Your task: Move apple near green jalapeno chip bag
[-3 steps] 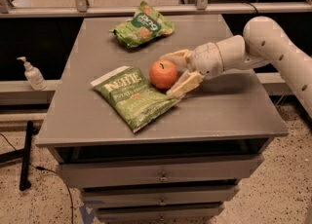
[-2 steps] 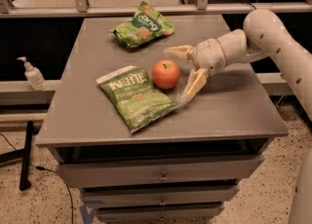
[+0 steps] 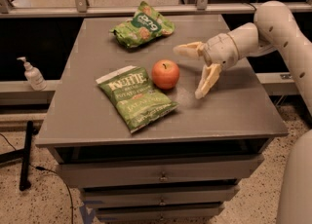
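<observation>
The red-orange apple [image 3: 165,74] stands on the grey table top [image 3: 224,116], touching or almost touching the right edge of the flat light-green jalapeno chip bag [image 3: 136,98] with white "KETTLE" lettering. My gripper [image 3: 191,71] is open and empty just right of the apple, a short gap away. One cream finger [image 3: 186,49] points left above the apple's level, the other [image 3: 206,82] hangs down to the right of it. The white arm reaches in from the right.
A puffier green bag with a dark green oval logo [image 3: 142,24] lies at the back of the table. A white pump bottle [image 3: 33,74] stands on a ledge to the left. Drawers sit under the table top.
The gripper has drawn back to the right from the apple with its fingers still spread wide. The apple stays beside the chip bag.
</observation>
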Tool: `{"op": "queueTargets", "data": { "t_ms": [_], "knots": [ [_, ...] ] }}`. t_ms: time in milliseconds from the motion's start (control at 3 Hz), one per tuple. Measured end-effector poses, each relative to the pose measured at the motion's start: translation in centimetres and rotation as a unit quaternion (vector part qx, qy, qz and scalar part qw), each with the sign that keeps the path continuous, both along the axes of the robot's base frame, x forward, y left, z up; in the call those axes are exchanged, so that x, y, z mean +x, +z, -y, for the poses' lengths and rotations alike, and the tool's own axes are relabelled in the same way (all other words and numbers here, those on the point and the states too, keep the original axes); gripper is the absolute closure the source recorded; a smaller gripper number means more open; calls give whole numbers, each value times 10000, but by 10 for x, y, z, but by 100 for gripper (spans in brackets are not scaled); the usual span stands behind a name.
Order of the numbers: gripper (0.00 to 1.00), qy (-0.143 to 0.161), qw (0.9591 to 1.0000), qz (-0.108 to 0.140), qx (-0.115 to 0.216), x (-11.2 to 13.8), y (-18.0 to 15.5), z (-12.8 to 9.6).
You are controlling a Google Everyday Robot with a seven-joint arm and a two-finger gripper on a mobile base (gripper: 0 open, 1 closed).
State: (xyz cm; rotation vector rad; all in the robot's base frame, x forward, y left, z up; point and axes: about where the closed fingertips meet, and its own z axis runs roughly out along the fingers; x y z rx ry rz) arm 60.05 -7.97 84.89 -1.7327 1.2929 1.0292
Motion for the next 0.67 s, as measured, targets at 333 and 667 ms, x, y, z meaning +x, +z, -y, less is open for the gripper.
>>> {"op": "queueTargets", "data": {
  "t_ms": [333,667],
  "knots": [
    [0,-447,9990,-89,33,-2,21,31],
    [0,-1030,9942,-272,112,-18,53,60]
  ]
}}
